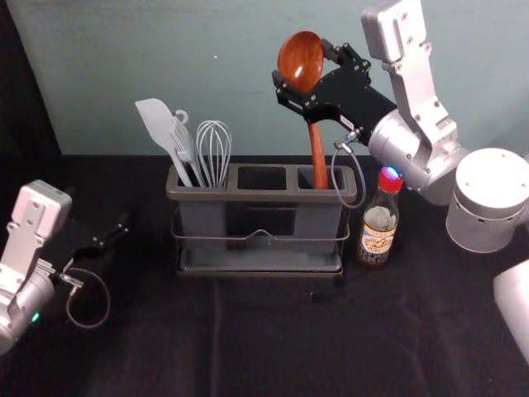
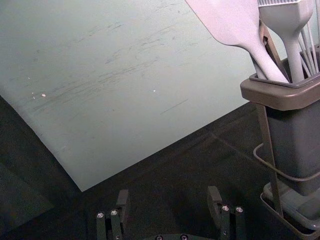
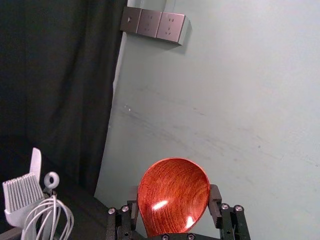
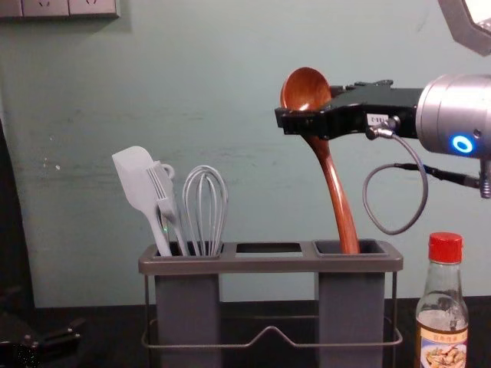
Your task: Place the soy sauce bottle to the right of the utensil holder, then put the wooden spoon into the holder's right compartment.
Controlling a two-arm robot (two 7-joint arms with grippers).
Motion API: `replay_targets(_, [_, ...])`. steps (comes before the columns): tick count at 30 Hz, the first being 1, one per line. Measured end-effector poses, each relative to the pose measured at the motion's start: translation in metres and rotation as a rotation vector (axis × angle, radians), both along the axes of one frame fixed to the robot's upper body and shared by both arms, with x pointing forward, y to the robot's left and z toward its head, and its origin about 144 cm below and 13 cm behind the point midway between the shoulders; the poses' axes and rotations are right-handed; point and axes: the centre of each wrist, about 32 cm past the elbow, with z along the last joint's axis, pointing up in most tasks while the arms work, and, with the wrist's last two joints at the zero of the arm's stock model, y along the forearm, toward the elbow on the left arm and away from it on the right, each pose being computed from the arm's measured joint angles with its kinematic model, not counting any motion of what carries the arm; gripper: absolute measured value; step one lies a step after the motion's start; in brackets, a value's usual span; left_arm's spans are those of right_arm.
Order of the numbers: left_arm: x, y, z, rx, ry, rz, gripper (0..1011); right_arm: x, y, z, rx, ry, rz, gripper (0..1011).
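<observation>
Soy sauce bottle [image 1: 379, 222] looks done: upright on bench [image 1: 273, 339], just right of utensil holder [image 1: 248, 197]. Right claw [image 3: 174, 199] closed on wooden spoon [image 4: 334, 184] at its bowl, handle end in mouth of right compartment [image 4: 350, 307]. Remaining: lower spoon, release. Left claw [image 2: 169, 201] idle, open, left of holder

Right arm [image 1: 423, 103] reaches inward from the right, raised; its wrist [image 4: 453, 115] lies roughly level in chest view. Right claw [image 1: 301, 63] is held high, jaws spaced but closed in a grip. Left arm [image 1: 33, 240] sits low at left; left claw [image 1: 110, 234] points inward, jaws wide apart.
</observation>
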Motion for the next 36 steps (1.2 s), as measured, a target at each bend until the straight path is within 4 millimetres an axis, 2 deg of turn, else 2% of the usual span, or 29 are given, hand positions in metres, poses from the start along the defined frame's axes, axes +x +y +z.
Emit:
replay_targets(8, [0.0, 0.0, 0.0, 0.0, 0.0, 0.0, 1012, -0.009, -0.006, -0.005, 0.009, 0.01, 0.007, 842])
replay_targets(18, [0.0, 0.0, 0.0, 0.0, 0.0, 0.0, 1011, -0.035, -0.023, -0.002, 0.018, -0.001, 0.033, 842])
replay_targets(36, [0.0, 0.0, 0.0, 0.0, 0.0, 0.0, 1012, -0.066, -0.045, -0.006, 0.024, -0.003, 0.051, 842])
